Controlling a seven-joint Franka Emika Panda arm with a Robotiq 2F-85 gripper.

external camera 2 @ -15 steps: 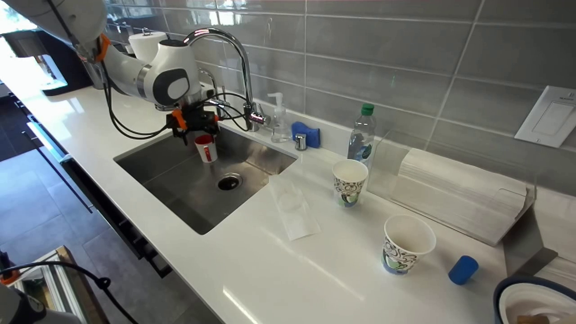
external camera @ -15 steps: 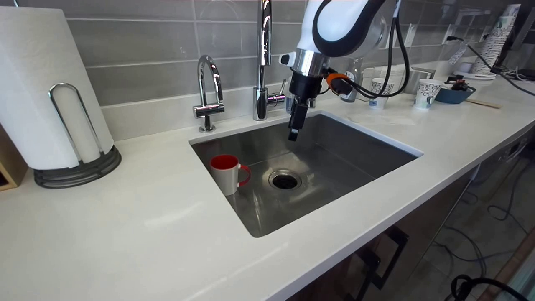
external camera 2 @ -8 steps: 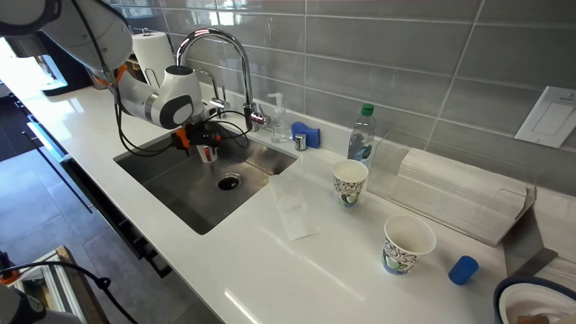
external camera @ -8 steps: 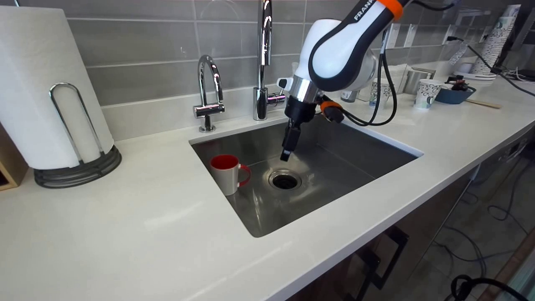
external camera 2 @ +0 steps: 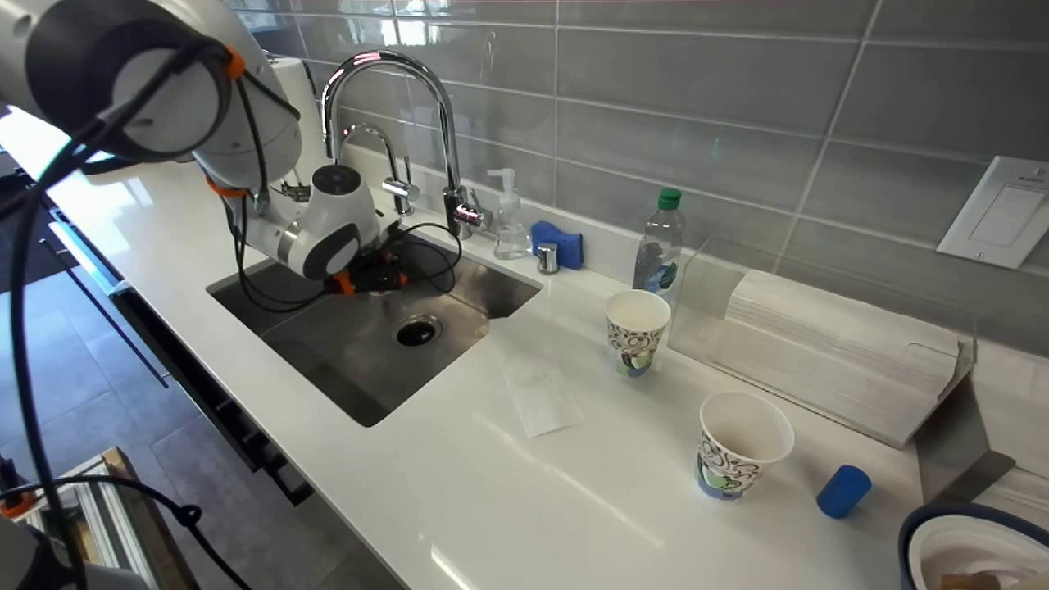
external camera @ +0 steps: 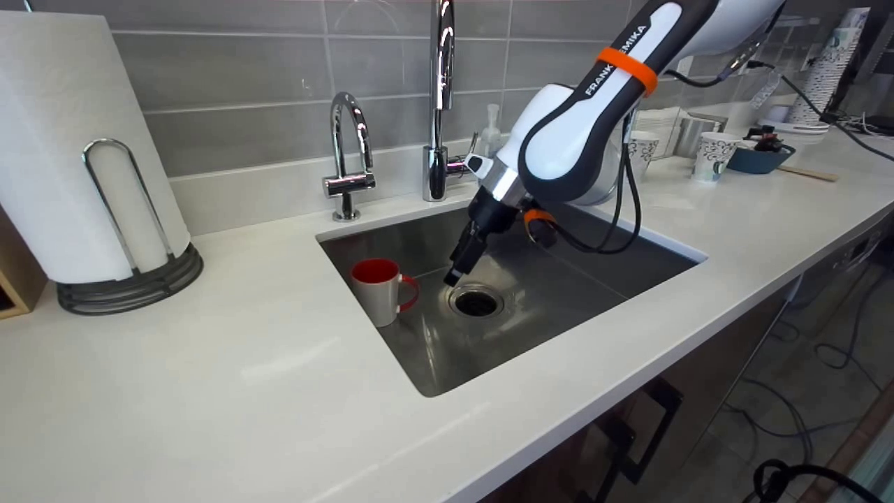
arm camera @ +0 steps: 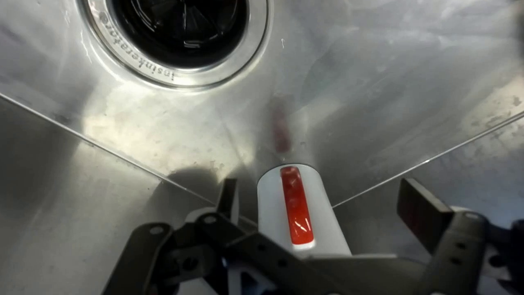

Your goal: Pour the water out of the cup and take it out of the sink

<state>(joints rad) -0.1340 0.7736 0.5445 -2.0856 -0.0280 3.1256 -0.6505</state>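
In the sink (external camera: 559, 293), by the wall at the left of an exterior view, the white mug (external camera: 375, 300) stands upright, its red inside showing at the top; what it holds cannot be made out. The gripper (external camera: 452, 279) slants down into the sink just beside it, its tips near the drain (external camera: 476, 302). The mug's red handle (external camera: 416, 292) points toward the gripper, and a small gap shows between the two.

In the wrist view the fingers (arm camera: 421, 215) are spread wide and the mug shows between them, touching neither, closer to the finger on that view's left. The handle faces the camera end-on there, a red bar down the white side. The mug's foot rests on the steel floor, and its rim is hidden behind the gripper. The seams of two sink walls run in behind it toward a corner.

In an exterior view the arm (external camera 2: 332, 209) bends low over the sink, and the mug can hardly be made out behind the gripper. On the counter (external camera 2: 508, 508) two patterned paper cups (external camera 2: 740, 459) stand well apart from the gripper, and a tall faucet (external camera: 436, 171) rises behind the sink.
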